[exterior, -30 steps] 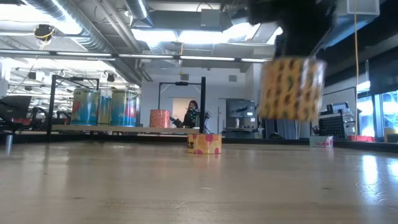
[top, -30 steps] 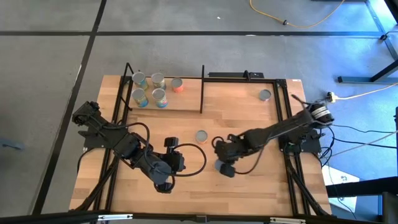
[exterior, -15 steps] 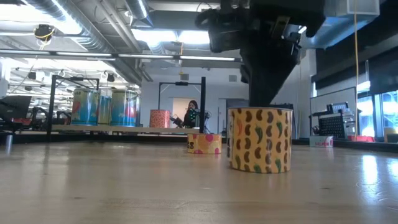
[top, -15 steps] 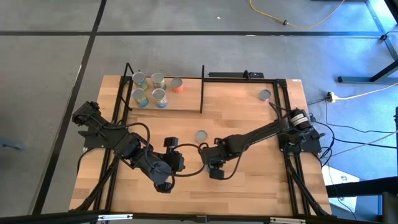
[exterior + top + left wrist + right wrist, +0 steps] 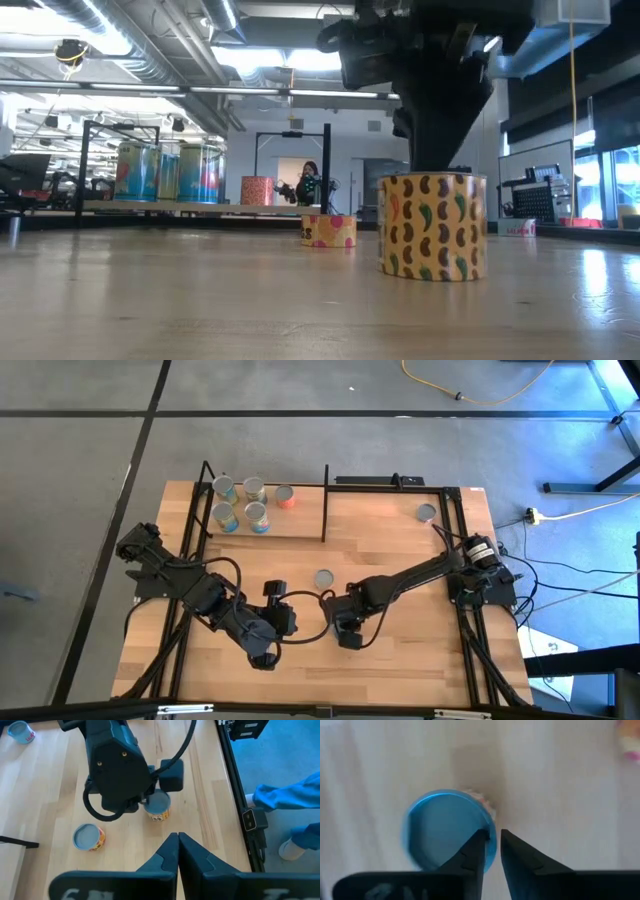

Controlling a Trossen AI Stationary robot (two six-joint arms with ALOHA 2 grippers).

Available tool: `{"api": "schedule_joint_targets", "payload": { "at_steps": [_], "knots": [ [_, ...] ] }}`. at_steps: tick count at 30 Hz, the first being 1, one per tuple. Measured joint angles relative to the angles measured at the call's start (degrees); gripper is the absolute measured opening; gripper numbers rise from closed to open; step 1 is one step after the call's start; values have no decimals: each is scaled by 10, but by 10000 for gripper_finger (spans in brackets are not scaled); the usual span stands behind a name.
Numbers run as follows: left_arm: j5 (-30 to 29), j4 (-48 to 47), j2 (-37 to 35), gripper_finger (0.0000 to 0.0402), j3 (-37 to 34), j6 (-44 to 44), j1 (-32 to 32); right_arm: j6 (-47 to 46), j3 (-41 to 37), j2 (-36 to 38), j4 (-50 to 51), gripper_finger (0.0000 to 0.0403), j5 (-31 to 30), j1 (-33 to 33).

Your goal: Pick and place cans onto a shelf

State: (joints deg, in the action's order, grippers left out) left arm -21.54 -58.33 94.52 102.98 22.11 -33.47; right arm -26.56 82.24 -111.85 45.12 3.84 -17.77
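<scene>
A yellow can with a bean pattern [image 5: 432, 228] stands upright on its base on the tabletop; its round top [image 5: 447, 830] shows bluish in the right wrist view. My right gripper [image 5: 492, 842] is right above it, pointing down, with a narrow gap between its fingertips at the top's edge. Farther left, my left gripper [image 5: 177, 840] waits above the table, shut and empty. The shelf [image 5: 300, 528] at the far left carries several cans [image 5: 240, 503]. Two more cans stand loose on the table: one mid-table [image 5: 323, 578] and one at the far right [image 5: 427, 512]. My right gripper comes at the can from above, one finger [image 5: 477, 845] over the top's edge and the other just outside the rim [image 5: 493, 837]. I cannot tell whether either finger touches the can, which stands on the table.
Black rods [image 5: 325, 502] frame the shelf and run along the table's right side [image 5: 455, 550]. A person [image 5: 305, 185] stands far off in the room, and someone's blue clothing [image 5: 287, 802] shows beyond the table's front edge. Bare wood lies near the front edge [image 5: 400, 670].
My right gripper has come down and toward the table's left with the yellow can. The can hung clear of the table a second ago and now stands on it; in the last half second it shifted a little along the table.
</scene>
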Motion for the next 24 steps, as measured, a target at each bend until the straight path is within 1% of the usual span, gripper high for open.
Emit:
{"api": "schedule_joint_targets", "payload": {
  "at_steps": [4,8,10,16,20,24],
  "knots": [
    [0,-1,0,0,0,-1,0,9,41,1,14,64,46,-1],
    [0,-2,0,0,0,0,0,52,90,1,54,64,63,-3],
    [0,-2,0,0,0,0,0,81,123,1,91,64,63,-6],
    [0,-2,0,0,0,0,0,165,244,1,260,64,62,-22],
    [1,-2,0,0,0,0,-1,193,331,1,362,63,36,-42],
    [0,-2,0,0,0,14,-1,189,415,2,449,61,6,-65]
  ]
}}
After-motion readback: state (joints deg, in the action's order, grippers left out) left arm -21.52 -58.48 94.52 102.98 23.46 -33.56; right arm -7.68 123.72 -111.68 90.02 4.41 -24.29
